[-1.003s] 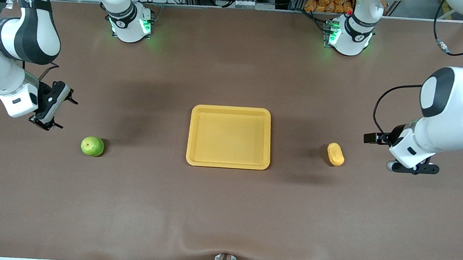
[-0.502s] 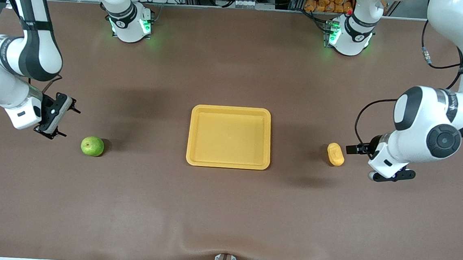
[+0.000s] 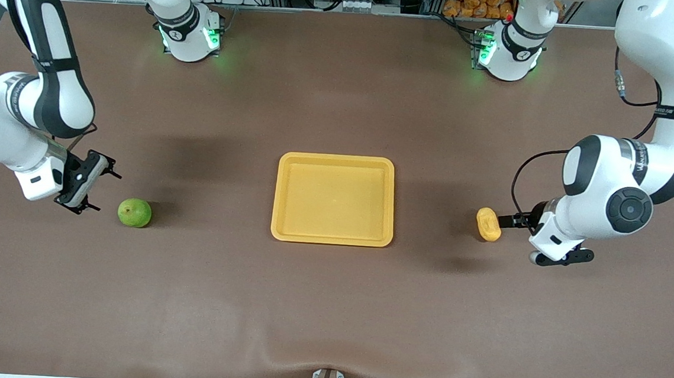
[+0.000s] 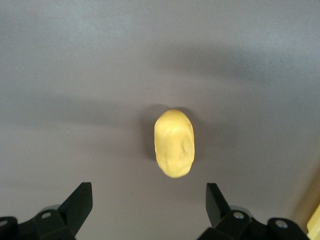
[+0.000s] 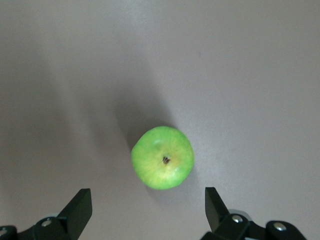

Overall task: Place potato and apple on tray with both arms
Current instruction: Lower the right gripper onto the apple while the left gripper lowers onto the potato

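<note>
You see the flat yellow-orange plastic tray [image 3: 334, 199] mid-surface on the brown surface [image 3: 329, 307], with nothing on it. The small oblong yellow-orange potato [image 3: 488, 224] lies toward the left arm's end; the left gripper [image 3: 510, 220] is still well above it, fingers [image 4: 75, 206] spread wide (nothing held). The round bright green apple [image 3: 134, 212] rests toward the right arm's end, and the right gripper [image 3: 100, 187] hangs close by, fingers [image 5: 77, 210] likewise wide apart.
</note>
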`<act>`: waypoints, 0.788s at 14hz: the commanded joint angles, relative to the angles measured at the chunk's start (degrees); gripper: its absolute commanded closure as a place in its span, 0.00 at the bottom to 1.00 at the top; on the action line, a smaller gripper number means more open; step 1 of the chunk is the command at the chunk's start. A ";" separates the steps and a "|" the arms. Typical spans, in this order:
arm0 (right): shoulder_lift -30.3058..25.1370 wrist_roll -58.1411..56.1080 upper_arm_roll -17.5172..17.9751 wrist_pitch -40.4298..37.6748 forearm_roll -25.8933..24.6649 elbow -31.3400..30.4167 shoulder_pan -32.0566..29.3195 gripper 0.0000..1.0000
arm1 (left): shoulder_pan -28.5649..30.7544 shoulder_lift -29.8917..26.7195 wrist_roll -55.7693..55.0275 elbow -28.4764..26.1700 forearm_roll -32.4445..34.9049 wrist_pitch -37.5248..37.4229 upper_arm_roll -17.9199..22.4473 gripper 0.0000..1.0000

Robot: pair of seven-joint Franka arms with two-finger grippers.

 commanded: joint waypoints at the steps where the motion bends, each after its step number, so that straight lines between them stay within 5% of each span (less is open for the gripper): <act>1: 1.62 0.24 0.28 3.10 1.53 -0.77 0.21 0.00 | 0.01 -0.02 -1.00 -3.13 0.89 4.25 0.05 0.00; 11: 2.59 -0.37 0.20 10.14 1.53 -3.76 -1.20 0.00 | 0.36 4.03 -5.31 -4.80 0.80 10.85 0.13 0.00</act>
